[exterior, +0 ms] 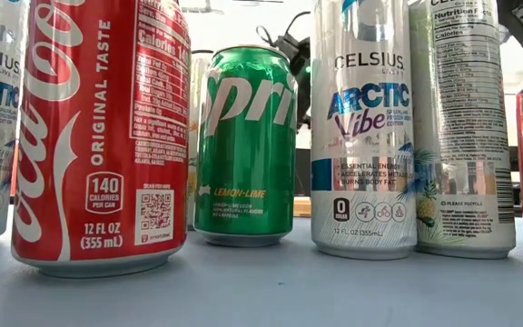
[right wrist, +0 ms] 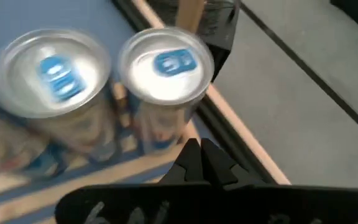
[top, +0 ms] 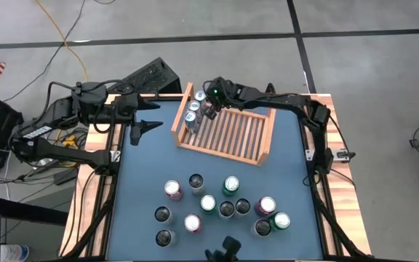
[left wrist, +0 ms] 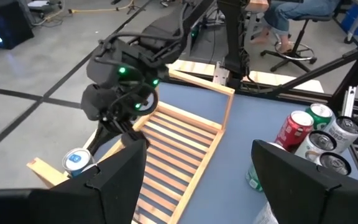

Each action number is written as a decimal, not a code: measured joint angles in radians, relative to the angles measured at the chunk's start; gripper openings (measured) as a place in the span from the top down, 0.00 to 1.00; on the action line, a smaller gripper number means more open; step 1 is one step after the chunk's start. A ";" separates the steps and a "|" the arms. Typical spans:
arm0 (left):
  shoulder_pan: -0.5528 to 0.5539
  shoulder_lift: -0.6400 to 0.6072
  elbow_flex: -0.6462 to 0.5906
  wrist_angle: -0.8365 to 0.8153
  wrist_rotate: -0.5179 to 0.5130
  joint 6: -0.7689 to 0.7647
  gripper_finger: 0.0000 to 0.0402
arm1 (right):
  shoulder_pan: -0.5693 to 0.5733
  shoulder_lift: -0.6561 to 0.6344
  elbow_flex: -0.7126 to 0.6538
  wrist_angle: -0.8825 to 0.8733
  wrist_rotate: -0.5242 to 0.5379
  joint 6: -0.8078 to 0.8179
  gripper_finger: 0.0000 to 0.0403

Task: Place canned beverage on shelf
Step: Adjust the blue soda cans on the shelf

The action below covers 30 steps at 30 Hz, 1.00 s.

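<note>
Looking down on your blue counter (top: pixel 144 167), you see the shelf (top: pixel 228 135), a light-brown wooden rack with a slatted base and open raised side frames, sitting at the far middle. Three silver cans with blue tabs (top: pixel 192 115) stand upright in a row along its left side frame. Your right tool (top: pixel 211 109) hangs over the shelf's far left corner, just beside those cans; its fingers are pressed together and grip nothing. In the right wrist view, the closed dark fingertips (right wrist: pixel 201 163) meet in a point just short of two round, brushed-metal can tops (right wrist: pixel 165 64).

Your left tool (top: pixel 138 132) waits over the counter's left edge, well apart from the shelf, its fingers (left wrist: pixel 114 180) spread wide and empty.

A cluster of upright cylindrical cans (top: pixel 220 207) crowds the near half of the counter: a glossy red cola can (exterior: pixel 103 136), a green lemon-lime can (exterior: pixel 246 145) and tall white cans (exterior: pixel 363 127). A person sits on a stool (left wrist: pixel 288 25) beyond the counter.
</note>
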 joint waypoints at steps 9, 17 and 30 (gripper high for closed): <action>0.000 0.000 0.000 0.000 -0.023 -0.003 0.31 | -0.021 0.033 -0.003 0.050 -0.069 0.020 1.00; 0.000 0.000 0.000 -0.001 -0.032 -0.002 0.31 | -0.024 0.064 0.000 0.115 -0.119 0.007 1.00; 0.000 0.000 0.000 -0.001 -0.048 0.016 0.31 | -0.002 0.074 0.003 0.092 -0.135 0.007 1.00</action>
